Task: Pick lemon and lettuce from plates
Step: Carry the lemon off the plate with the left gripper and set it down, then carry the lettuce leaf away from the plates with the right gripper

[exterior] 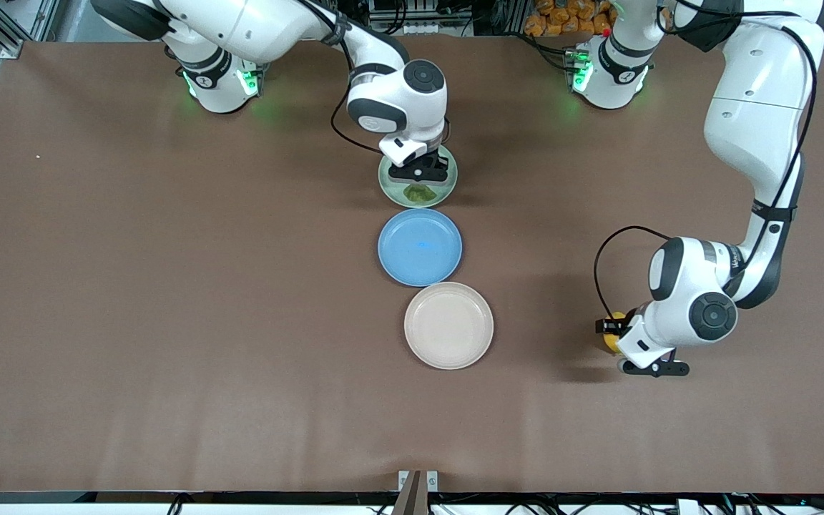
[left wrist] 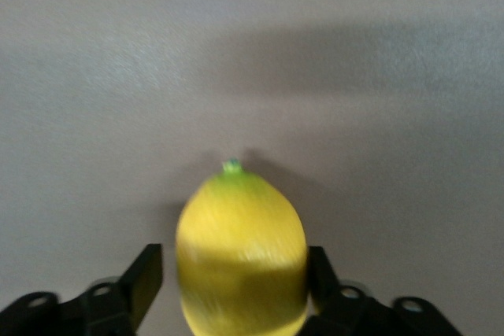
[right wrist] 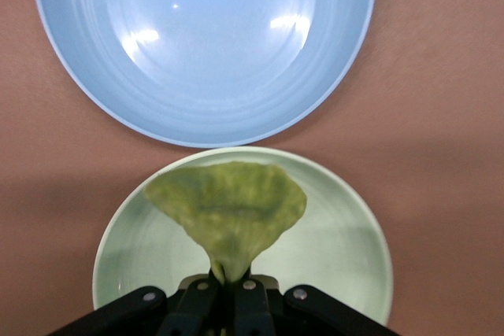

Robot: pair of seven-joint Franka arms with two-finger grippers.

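The yellow lemon (exterior: 614, 331) is low at the table near the left arm's end, off the plates. It sits between the fingers of my left gripper (exterior: 611, 336). In the left wrist view the lemon (left wrist: 240, 249) touches one finger, and a strip of table shows between it and the other finger (left wrist: 146, 277), so my left gripper (left wrist: 234, 273) is open. My right gripper (exterior: 420, 180) is shut on the stem end of the green lettuce (exterior: 419, 192) just over the mint plate (exterior: 390, 187). In the right wrist view the lettuce (right wrist: 228, 210) hangs from my right gripper (right wrist: 232, 281) over the mint plate (right wrist: 339, 249). The beige plate (exterior: 448, 325) is bare.
A bare blue plate (exterior: 420, 247) lies between the mint and beige plates, and it fills the upper part of the right wrist view (right wrist: 205, 37). The three plates form a line down the middle of the brown table (exterior: 169, 322).
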